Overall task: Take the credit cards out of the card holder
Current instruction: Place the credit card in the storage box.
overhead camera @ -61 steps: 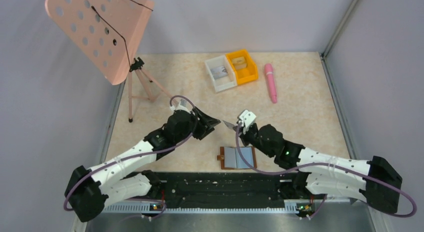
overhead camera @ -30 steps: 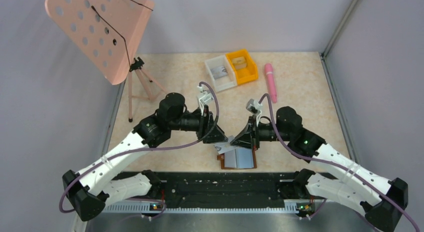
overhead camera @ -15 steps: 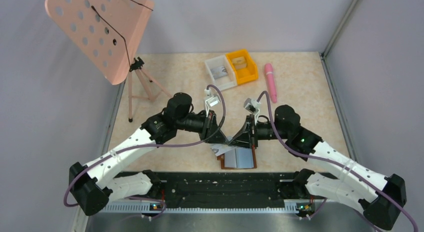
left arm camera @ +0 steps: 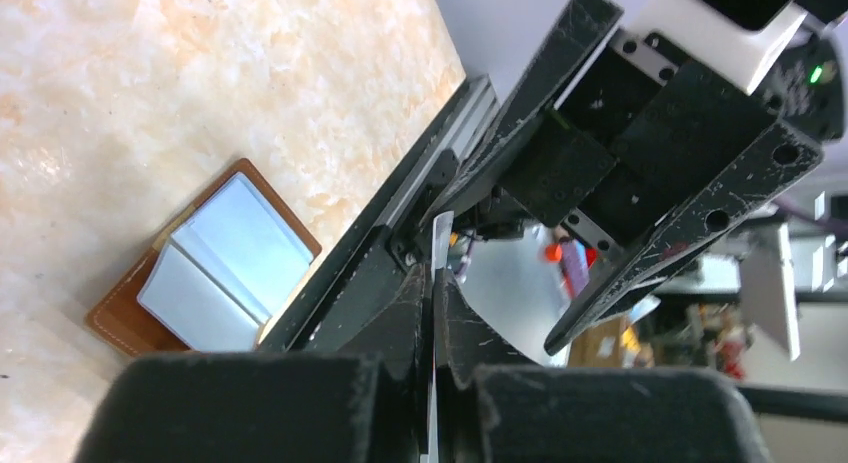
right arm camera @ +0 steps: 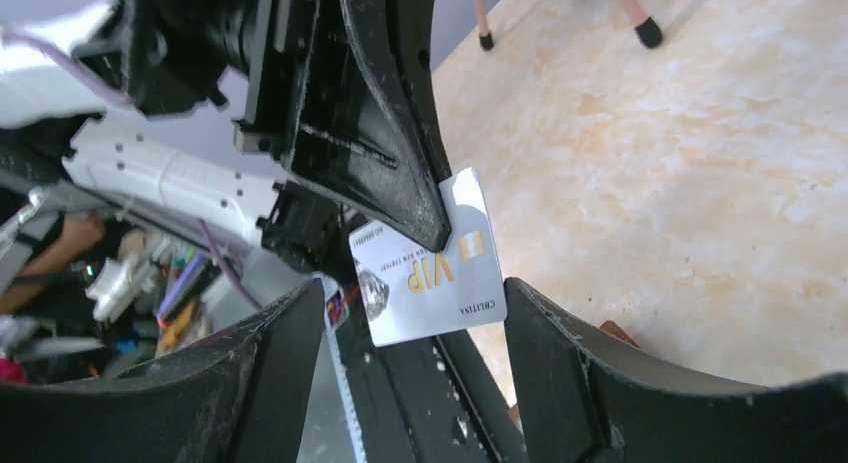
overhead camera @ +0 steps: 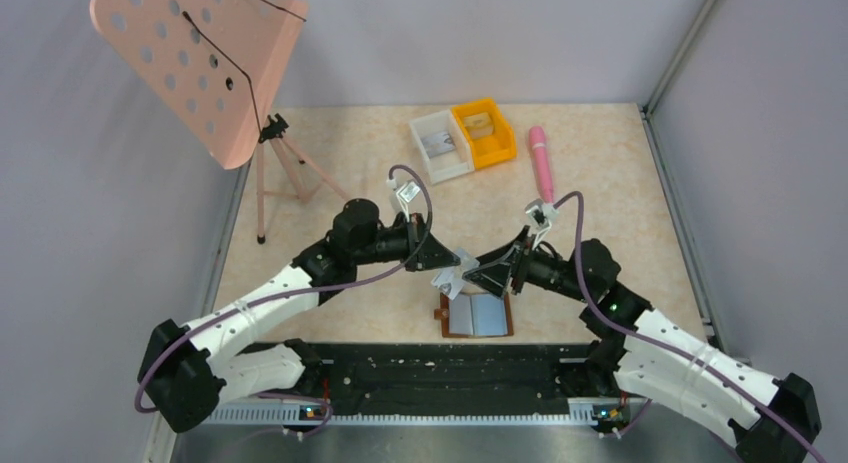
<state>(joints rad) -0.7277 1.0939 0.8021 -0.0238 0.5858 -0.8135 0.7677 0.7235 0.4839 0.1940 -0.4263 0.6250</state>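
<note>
**Whitish plastic VIP credit card [right arm camera: 450, 293] clamped in left gripper [right arm camera: 436, 238]**

Card is raised off the beige marbled table [overhead camera: 620, 183], near the brown leather bifold card holder [overhead camera: 477, 315] lying open. Jaws of right gripper [right arm camera: 412, 291] apart, flanking card.

The top camera looked steeply down from behind the arm bases [overhead camera: 300, 368] over the whole beige marbled tabletop [overhead camera: 620, 183]. Each wrist camera sat close behind its own fingers [right arm camera: 620, 383], facing the other. All three showed the pale silver plastic card [overhead camera: 450, 275].
</note>
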